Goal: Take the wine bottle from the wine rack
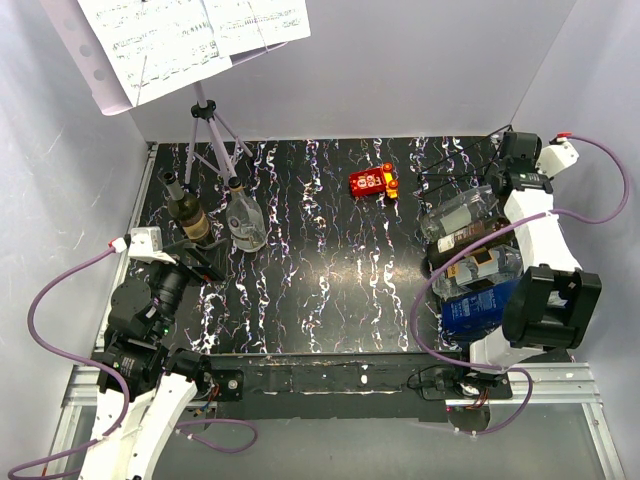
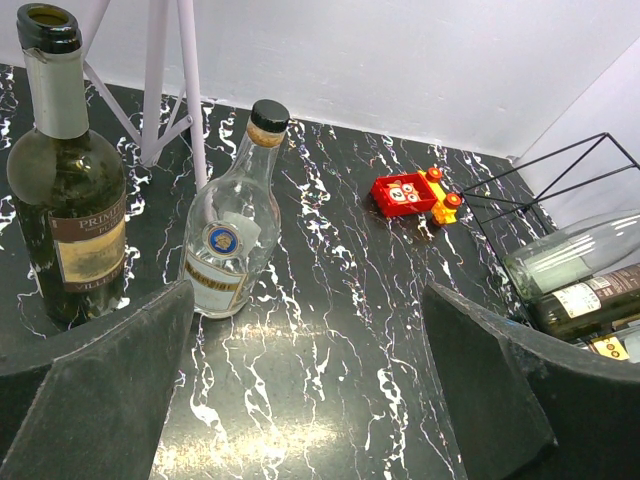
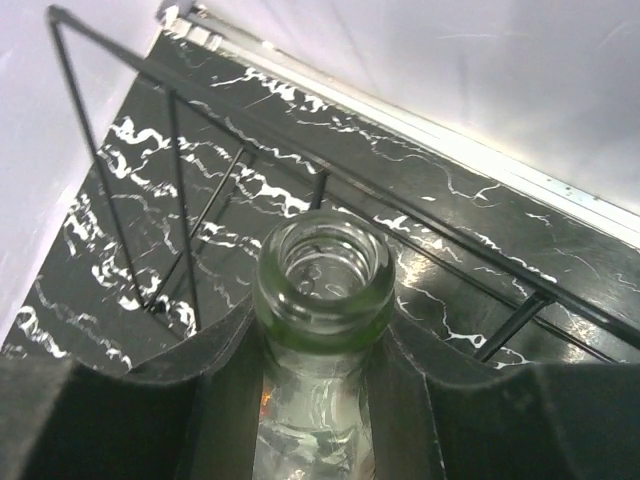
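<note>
The black wire wine rack (image 1: 447, 176) stands at the right of the table and holds several bottles lying down. A clear glass wine bottle (image 1: 462, 212) lies on top. My right gripper (image 1: 506, 186) is shut on its neck; in the right wrist view both pads (image 3: 215, 350) press the neck just below the open greenish mouth (image 3: 322, 268), with the rack's wires (image 3: 180, 150) behind. My left gripper (image 1: 202, 260) is open and empty at the left, high over the bare table (image 2: 308, 296). The rack (image 2: 560, 170) and the clear bottle (image 2: 568, 255) show at the right of the left wrist view.
A dark green wine bottle (image 1: 188, 215) (image 2: 65, 200) and a clear black-capped bottle (image 1: 245, 222) (image 2: 230, 240) stand just beyond the left gripper. A red toy (image 1: 372, 182) (image 2: 408, 193) lies mid-back. A music stand tripod (image 1: 208, 125) stands back left. A dark bottle (image 1: 470, 238) and a blue one (image 1: 480, 305) lie in the rack.
</note>
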Available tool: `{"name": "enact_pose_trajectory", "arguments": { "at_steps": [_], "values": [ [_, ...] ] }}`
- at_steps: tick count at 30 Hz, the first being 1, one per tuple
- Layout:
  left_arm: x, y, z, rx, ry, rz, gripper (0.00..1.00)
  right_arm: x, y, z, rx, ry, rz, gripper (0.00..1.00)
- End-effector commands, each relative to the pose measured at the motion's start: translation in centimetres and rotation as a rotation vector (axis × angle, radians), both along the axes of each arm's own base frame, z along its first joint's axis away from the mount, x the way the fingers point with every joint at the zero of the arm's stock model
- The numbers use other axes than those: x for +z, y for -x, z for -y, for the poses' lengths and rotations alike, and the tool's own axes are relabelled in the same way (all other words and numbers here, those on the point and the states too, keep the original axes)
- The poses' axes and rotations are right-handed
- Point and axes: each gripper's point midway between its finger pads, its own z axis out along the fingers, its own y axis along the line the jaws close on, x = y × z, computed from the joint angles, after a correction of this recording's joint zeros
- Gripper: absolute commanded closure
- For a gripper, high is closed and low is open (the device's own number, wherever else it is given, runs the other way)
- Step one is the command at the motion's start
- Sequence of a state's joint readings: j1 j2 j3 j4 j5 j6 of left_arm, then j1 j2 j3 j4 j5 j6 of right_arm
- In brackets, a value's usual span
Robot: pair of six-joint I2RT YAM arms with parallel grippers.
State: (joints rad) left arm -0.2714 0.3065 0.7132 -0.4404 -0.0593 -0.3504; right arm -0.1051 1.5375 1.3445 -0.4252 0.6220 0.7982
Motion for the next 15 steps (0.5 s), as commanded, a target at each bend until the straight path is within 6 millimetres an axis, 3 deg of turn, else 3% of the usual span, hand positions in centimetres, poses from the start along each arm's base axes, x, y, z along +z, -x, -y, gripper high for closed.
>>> {"name": "enact_pose_trajectory", "arguments": {
  "at_steps": [1, 6, 13, 15],
  "values": [
    [-0.1, -0.2, 0.3, -0.013, -0.015, -0.001, 0.02, 8.4, -1.7, -0.4, 0.073, 0.088, 0.265, 0.99],
    [-0.1, -0.2, 0.3, -0.013, -0.016, -0.003, 0.02, 11.2, -1.8, -1.5, 0.142, 0.162, 0.319, 0.99],
    [-0.1, -0.2, 0.3, -0.015, -0.015, -0.001, 0.02, 15.6, -2.2, -4.7, 0.303, 0.308, 0.438, 0.99],
    [0.0, -0.1, 0.2, -0.013, -0.016, 0.002, 0.02, 16.7, -2.3, -7.7, 0.417, 0.353, 0.481, 0.99]
  ]
}}
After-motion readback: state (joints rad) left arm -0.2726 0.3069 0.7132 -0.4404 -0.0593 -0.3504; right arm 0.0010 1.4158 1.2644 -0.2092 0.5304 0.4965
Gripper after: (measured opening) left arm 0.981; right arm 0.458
